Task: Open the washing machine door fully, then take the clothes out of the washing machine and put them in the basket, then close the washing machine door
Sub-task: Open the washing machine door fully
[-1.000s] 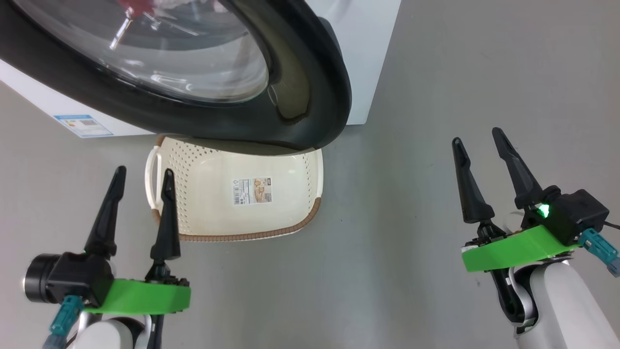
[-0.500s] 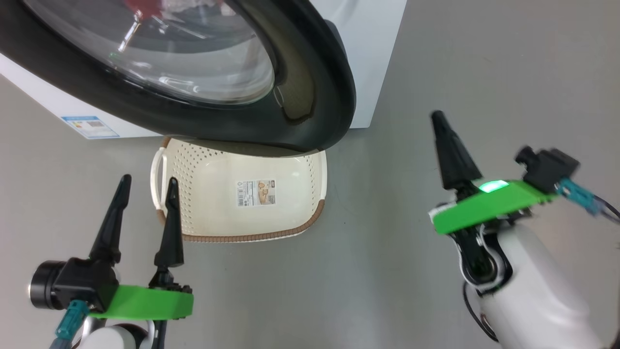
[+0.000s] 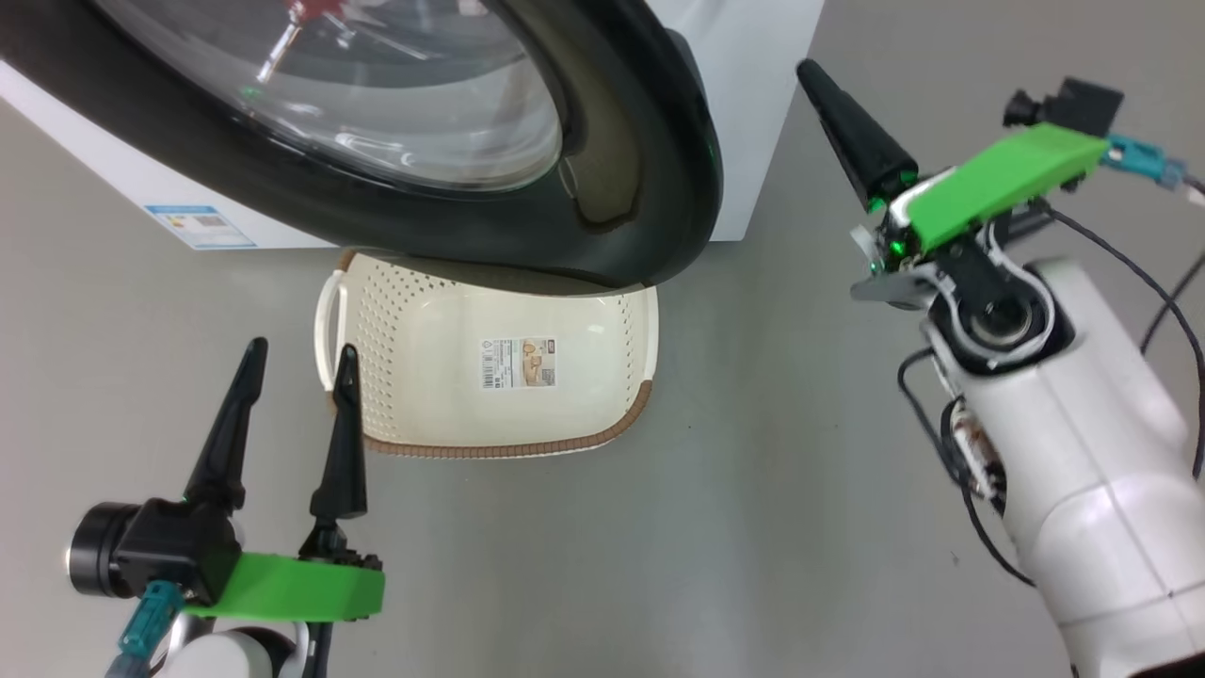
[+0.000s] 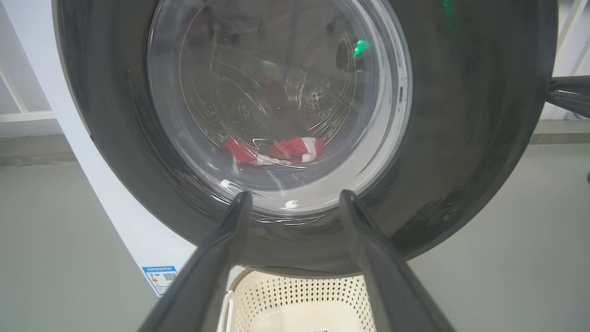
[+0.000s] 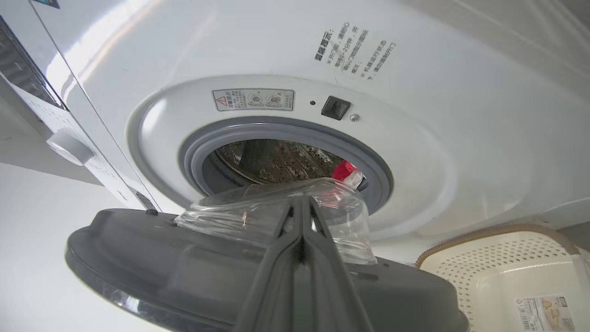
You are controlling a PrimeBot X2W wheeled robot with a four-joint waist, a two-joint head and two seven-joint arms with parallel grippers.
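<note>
Two sets of jaws are shown, each located with respect to the washing machine door (image 3: 659, 169).

Head view: the door stands part-way out from the washing machine (image 3: 753, 104) and overhangs the far rim of the basket (image 3: 508, 450). The basket sits on the floor (image 3: 800, 471) directly below the door, so the clothes (image 3: 309, 9) need only a short drop. My left jaws, fingers (image 3: 226, 424) spread as wide as they go and holding nothing, hover below and to the left of the door. My right jaws, fingers (image 3: 857, 137) pressed together on nothing, are held up to the right of the door's free edge, apart from it. I judge them shut to form one stiff prod for swinging the door wider.

Left wrist view: the fingers (image 4: 207, 267) frame the door's glass bowl (image 4: 276, 92). Behind it the clothes (image 4: 286, 150) lie red and white, low in the drum (image 4: 322, 99).

Right wrist view: the shut fingers (image 5: 286, 267) point across the door's inner face toward the grey rubber ring (image 5: 286, 127). A red corner of the clothes (image 5: 345, 170) shows beyond the door, inside the drum. I judge the door not yet fully open.
</note>
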